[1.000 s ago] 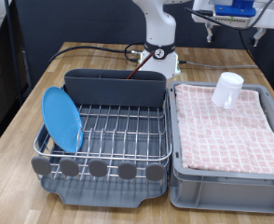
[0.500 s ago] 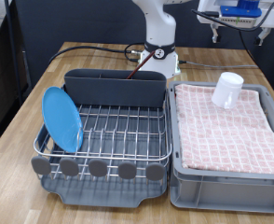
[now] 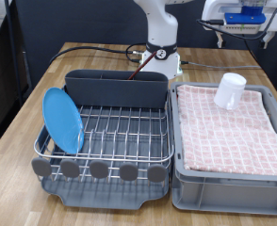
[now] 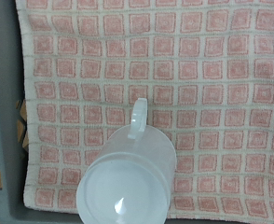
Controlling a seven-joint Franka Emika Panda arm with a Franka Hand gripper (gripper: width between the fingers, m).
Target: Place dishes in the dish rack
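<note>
1. Wooden table (image 3: 25,104) is filling the exterior view, with a dark backdrop behind it and the robot's white base (image 3: 161,42) standing at the upper middle of the frame.
2. Sitting at the lower left of the frame is the dish rack (image 3: 105,132), its silver wire grid lying in a dark grey tray, a tall grey cutlery box (image 3: 115,89) along its far side and a row of round grey tabs (image 3: 101,170) along its near edge.
3. Leaning upright at the rack's left end is the light-blue plate (image 3: 62,120), its rim resting in the wires.
4. Just beside the rack, at the lower right of the frame, a grey bin (image 3: 233,179) is holding a pink checked cloth (image 3: 228,132).
5. Standing on that cloth toward the bin's far end is the white mug (image 3: 229,90); the wrist view is looking straight down onto it (image 4: 130,177), its handle lying over the checks.
6. Hanging at the upper right corner of the exterior view, high above the mug and well apart from it, is the gripper (image 3: 242,36); whether its fingers are spread or closed I cannot tell, and nothing is showing between them.
7. A wooden spoon's handle is showing above the cutlery box in the exterior view.
</note>
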